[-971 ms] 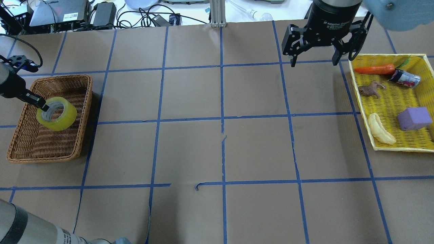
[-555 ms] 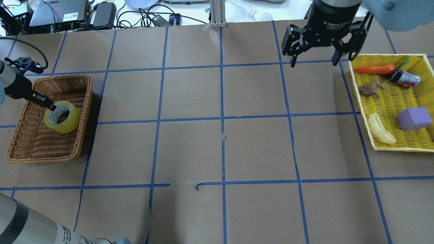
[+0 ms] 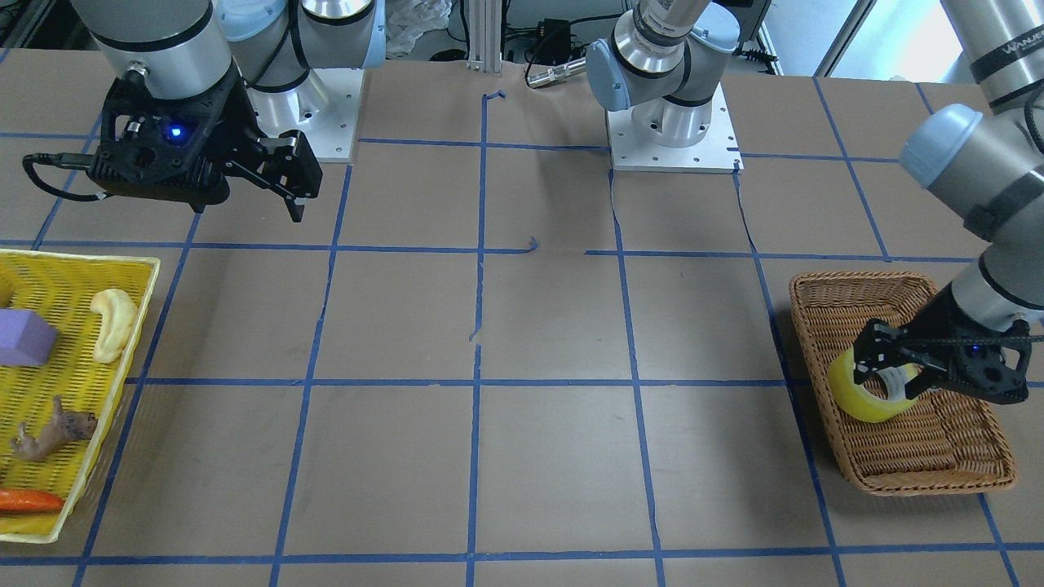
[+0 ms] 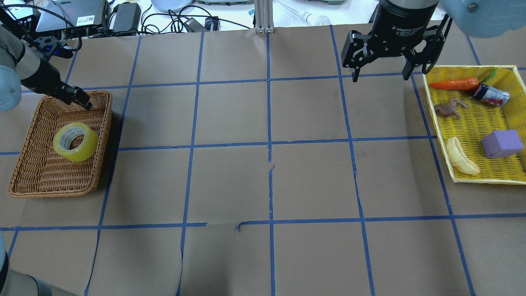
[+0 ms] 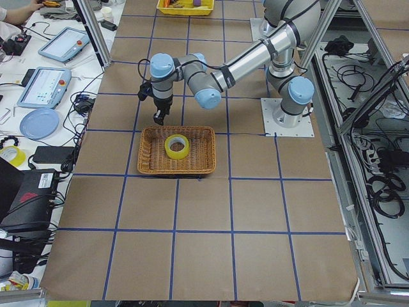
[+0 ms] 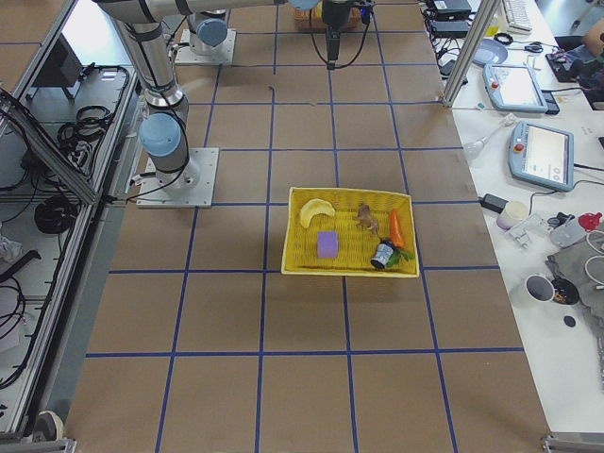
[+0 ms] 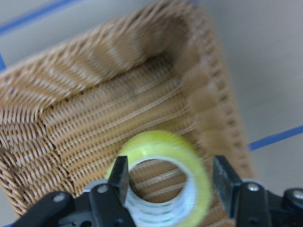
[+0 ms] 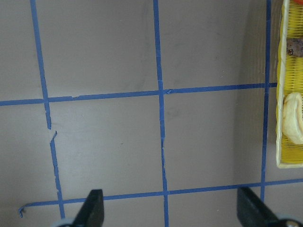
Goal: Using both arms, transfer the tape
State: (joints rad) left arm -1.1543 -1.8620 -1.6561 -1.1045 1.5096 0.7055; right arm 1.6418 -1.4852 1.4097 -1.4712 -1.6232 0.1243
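The yellow tape roll (image 4: pixel 76 141) lies in the wicker basket (image 4: pixel 41 181) at the table's left. My left gripper (image 4: pixel 84 102) is open and empty by the basket's far rim. In the left wrist view the open fingers (image 7: pixel 120 175) frame the tape (image 7: pixel 161 142) below them. The front view shows this gripper (image 3: pixel 885 363) close over the tape (image 3: pixel 856 399). My right gripper (image 4: pixel 380 76) is open and empty above the table's far right, next to the yellow tray; the right wrist view (image 8: pixel 171 213) shows only bare table between its fingers.
A yellow tray (image 4: pixel 439 127) at the right holds a carrot (image 4: pixel 454 84), a can (image 4: pixel 491 94), a toy animal (image 4: pixel 450 107), a banana (image 4: pixel 462 162) and a purple block (image 4: pixel 501 143). Blue tape lines grid the brown table. Cables and devices lie beyond the far edge.
My left gripper has let go of the tape and drawn back to the basket's far rim. The tape now rests in the basket. The right arm has not moved.
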